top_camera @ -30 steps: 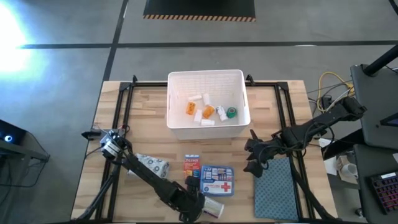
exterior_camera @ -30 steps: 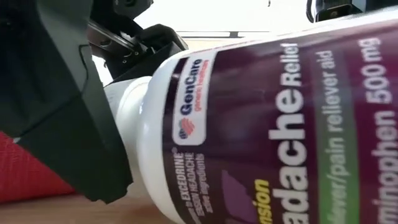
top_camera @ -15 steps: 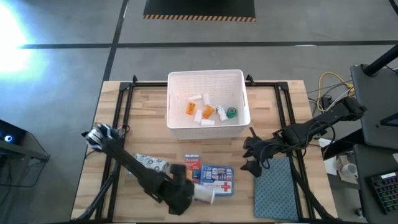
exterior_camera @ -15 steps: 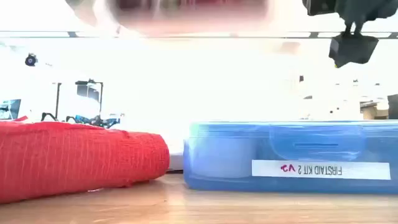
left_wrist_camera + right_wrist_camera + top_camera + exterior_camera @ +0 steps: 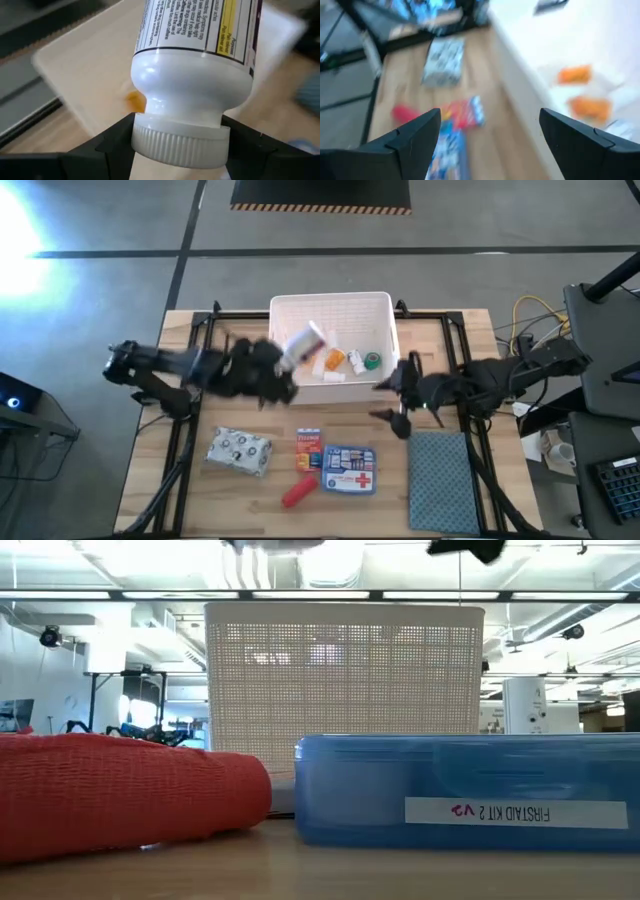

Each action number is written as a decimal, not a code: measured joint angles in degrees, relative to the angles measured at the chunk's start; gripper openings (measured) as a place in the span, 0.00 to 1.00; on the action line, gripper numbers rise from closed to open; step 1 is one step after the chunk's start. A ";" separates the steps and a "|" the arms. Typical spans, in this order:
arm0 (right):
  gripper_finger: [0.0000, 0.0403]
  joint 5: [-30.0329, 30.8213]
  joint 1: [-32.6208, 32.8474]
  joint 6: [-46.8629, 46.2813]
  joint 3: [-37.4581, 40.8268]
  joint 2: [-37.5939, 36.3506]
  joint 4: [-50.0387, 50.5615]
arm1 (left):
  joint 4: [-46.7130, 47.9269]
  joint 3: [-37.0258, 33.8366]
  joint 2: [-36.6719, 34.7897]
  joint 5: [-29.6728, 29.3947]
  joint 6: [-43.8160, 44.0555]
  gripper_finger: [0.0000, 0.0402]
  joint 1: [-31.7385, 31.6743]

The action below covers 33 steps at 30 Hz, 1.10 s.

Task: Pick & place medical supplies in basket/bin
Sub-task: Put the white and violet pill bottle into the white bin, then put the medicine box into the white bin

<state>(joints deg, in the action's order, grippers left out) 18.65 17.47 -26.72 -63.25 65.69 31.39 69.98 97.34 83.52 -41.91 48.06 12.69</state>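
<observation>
My left gripper [image 5: 282, 365] is shut on a white pill bottle [image 5: 306, 340] and holds it in the air over the left part of the white perforated bin [image 5: 330, 302]. In the bin lie orange vials [image 5: 334, 360], a green tape roll [image 5: 373, 361] and small white bottles. On the table near the front lie a grey patterned pack [image 5: 240, 450], a red-blue box [image 5: 308, 444], a red tube [image 5: 298, 493] and a blue red-cross pouch [image 5: 350, 470]. My right gripper [image 5: 390, 398] is open and empty beside the bin's near right corner. My left gripper pinches the bottle's ribbed white cap [image 5: 177, 147] between its two fingers [image 5: 112, 140], one on each side. The bottle sticks out beyond the fingers, lifted clear, tilted, its bottom end toward the bin's far side.
A teal-grey cloth mat [image 5: 440, 480] lies at the table's near right. Black frame rails [image 5: 190, 380] run along the table's left and right sides. Bare wood lies between the bin and the row of supplies. The low view shows the red tube [image 5: 120, 790] and blue pouch [image 5: 470, 790] before the bin.
My left gripper has lifted the white pill bottle off the table's near edge and swung it up and toward the far edge, to above the bin's left part. The red tube now shows where the arm was. My right gripper has moved a little toward the bin.
</observation>
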 joint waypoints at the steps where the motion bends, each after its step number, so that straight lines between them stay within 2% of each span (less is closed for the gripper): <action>1: 0.81 1.18 -0.66 1.31 -1.33 0.00 0.05 | 0.27 -0.01 -0.28 2.67 -1.83 0.57 -3.60; 4: 0.81 3.55 -2.77 4.54 -4.89 -0.07 0.08 | 0.33 -0.15 0.07 13.01 -7.58 0.57 -14.33; 7: 0.81 3.90 -5.13 6.24 -7.23 -0.07 -0.01 | 0.04 -0.48 2.31 18.93 -14.37 0.57 -22.96; 11: 0.81 4.00 -8.46 6.34 -8.24 -0.07 1.43 | -2.06 -0.54 5.72 26.08 -24.56 0.57 -30.15; 13: 0.81 4.00 -10.19 4.85 -8.44 -0.07 3.54 | -2.00 -0.53 7.36 26.72 -27.04 0.58 -31.28; 19: 0.81 3.78 -13.38 1.73 -7.88 0.00 9.18 | -0.22 -0.59 8.31 27.04 -32.96 0.70 -30.27; 23: 0.81 2.99 -14.54 1.74 -7.26 0.07 10.46 | 1.09 -0.45 5.91 27.61 -35.86 0.77 -27.33; 28: 0.81 -6.78 -17.69 3.60 -6.83 0.07 10.37 | 10.63 0.23 0.32 33.09 -36.37 0.78 -18.41; 30: 0.81 -10.09 -18.93 3.63 -6.37 0.07 10.38 | 14.27 -0.56 -1.64 33.33 -33.56 0.78 -13.42; 33: 0.81 -11.23 -20.43 3.92 -5.03 0.07 10.30 | 17.62 -1.82 -3.28 33.53 -25.77 0.78 -5.81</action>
<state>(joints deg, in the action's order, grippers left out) 7.42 -2.96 -22.80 -68.29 65.76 41.68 87.59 95.52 80.24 -8.38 22.29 6.88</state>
